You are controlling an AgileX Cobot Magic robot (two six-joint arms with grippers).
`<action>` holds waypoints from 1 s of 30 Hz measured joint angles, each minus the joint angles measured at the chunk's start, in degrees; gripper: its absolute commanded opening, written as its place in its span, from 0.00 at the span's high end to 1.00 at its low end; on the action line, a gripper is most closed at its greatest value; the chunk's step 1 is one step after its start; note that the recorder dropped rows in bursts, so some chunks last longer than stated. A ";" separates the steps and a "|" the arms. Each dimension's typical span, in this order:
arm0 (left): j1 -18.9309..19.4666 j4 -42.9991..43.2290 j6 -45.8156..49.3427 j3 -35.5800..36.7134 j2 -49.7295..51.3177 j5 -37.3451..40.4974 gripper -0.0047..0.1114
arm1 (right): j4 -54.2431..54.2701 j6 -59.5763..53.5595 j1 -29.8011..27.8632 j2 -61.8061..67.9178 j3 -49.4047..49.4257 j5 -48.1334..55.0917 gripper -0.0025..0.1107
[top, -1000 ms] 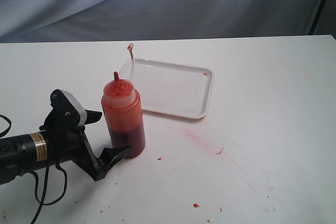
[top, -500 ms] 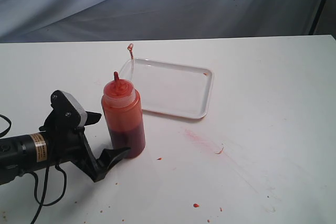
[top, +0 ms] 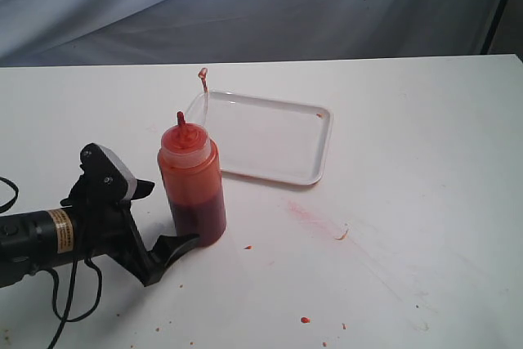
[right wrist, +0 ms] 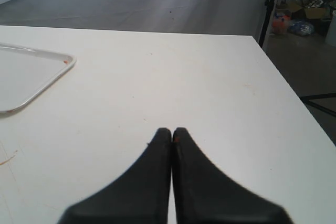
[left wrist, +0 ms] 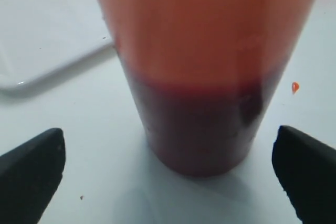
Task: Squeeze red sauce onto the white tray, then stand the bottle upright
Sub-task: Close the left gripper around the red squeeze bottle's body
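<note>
The bottle stands upright on the table, its dark-red sauce filling the lower part and its tethered cap sticking up behind. My left gripper is open, with one finger on each side of the bottle's base and a gap to the bottle. In the left wrist view the bottle fills the middle between the two dark fingertips. The white tray lies just behind the bottle; only a tiny red spot shows on its rim. My right gripper is shut and empty, off to the side of the tray.
A pinkish smear and dried red specks mark the table in front of the tray. A small red drop lies beside the bottle. The table's edge drops off beyond my right gripper, with a black stand behind.
My left gripper has barely moved, staying open. The bottle and tray have not moved.
</note>
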 measured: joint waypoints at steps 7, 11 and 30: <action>0.00 5.53 -5.40 -0.88 0.11 0.16 0.06 | 0.00 0.00 0.00 0.00 0.00 0.00 0.98; 0.00 9.54 -9.49 -3.94 3.29 -0.38 0.06 | 0.00 0.00 0.00 0.00 0.00 0.00 0.98; 0.00 10.03 -9.24 -9.57 8.56 -3.71 0.06 | 0.00 0.00 0.00 0.00 0.00 0.00 0.98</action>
